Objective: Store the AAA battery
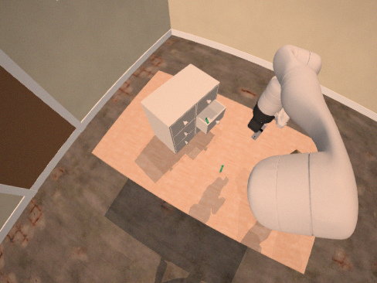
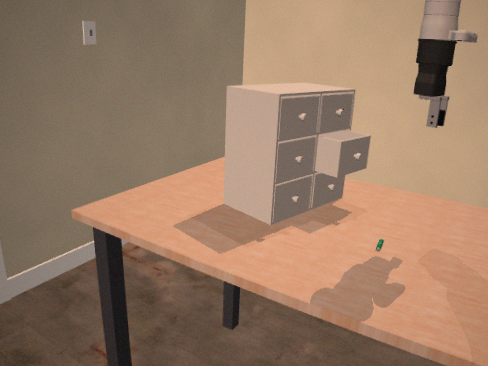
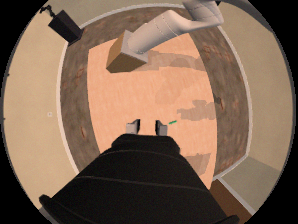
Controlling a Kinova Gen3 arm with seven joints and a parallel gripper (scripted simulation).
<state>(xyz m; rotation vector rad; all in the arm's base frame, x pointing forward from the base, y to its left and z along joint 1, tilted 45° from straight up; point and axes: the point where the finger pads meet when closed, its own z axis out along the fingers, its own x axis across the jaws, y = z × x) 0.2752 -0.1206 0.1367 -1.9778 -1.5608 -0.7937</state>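
A small white chest (image 1: 181, 106) with six grey drawers stands on the wooden table; it also shows in the exterior view (image 2: 285, 150). Its middle right drawer (image 1: 212, 116) (image 2: 346, 154) is pulled out partway and holds a green AAA battery (image 1: 207, 120). A second green AAA battery (image 1: 222, 168) (image 2: 380, 244) lies on the table in front of the chest, and shows small in the wrist view (image 3: 172, 121). My gripper (image 2: 436, 117) (image 1: 256, 135) hangs high above the table, right of the chest and apart from both batteries. Its fingers stand partly open with nothing between them.
The table (image 2: 320, 250) has dark legs and a near edge well away from the loose battery. My arm's large base link (image 1: 305, 193) rises over the table's right side. Walls stand behind the chest.
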